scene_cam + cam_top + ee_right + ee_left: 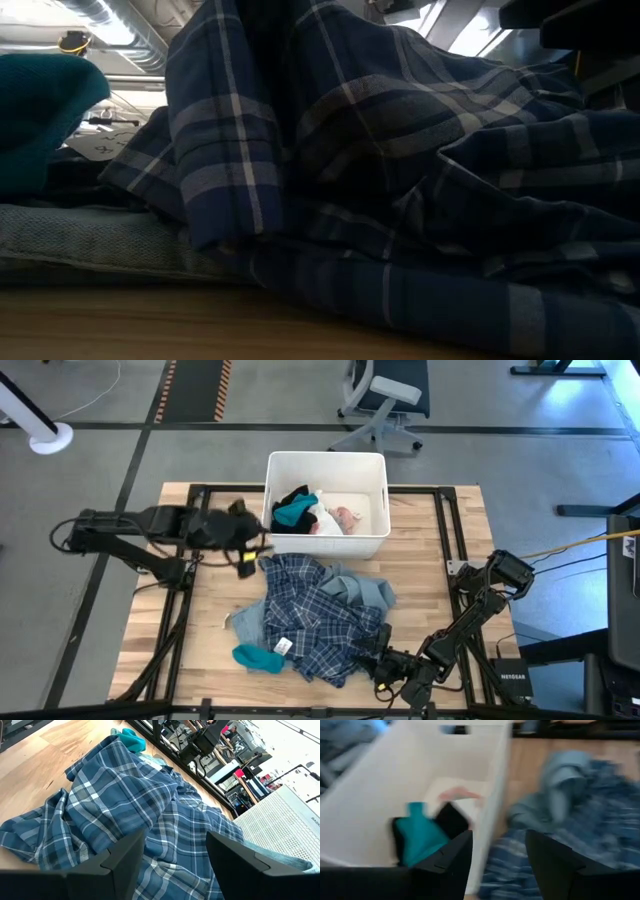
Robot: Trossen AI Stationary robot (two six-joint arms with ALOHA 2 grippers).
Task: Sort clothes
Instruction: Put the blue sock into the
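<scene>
We judge the sorting half done: some clothes (305, 512) lie in the bin (375, 500), the plaid pile (315, 615) waits on the desk (440, 555), and both the left gripper (250, 545) and right gripper (372, 660) hang with fingers spread and empty, so next comes grasping a shirt.

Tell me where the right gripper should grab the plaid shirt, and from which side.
Probably the raised fold of the plaid shirt just ahead of the open right gripper. Come in low from the table's near-right corner: the ridge stands proud there, giving both fingers cloth to close on.
</scene>
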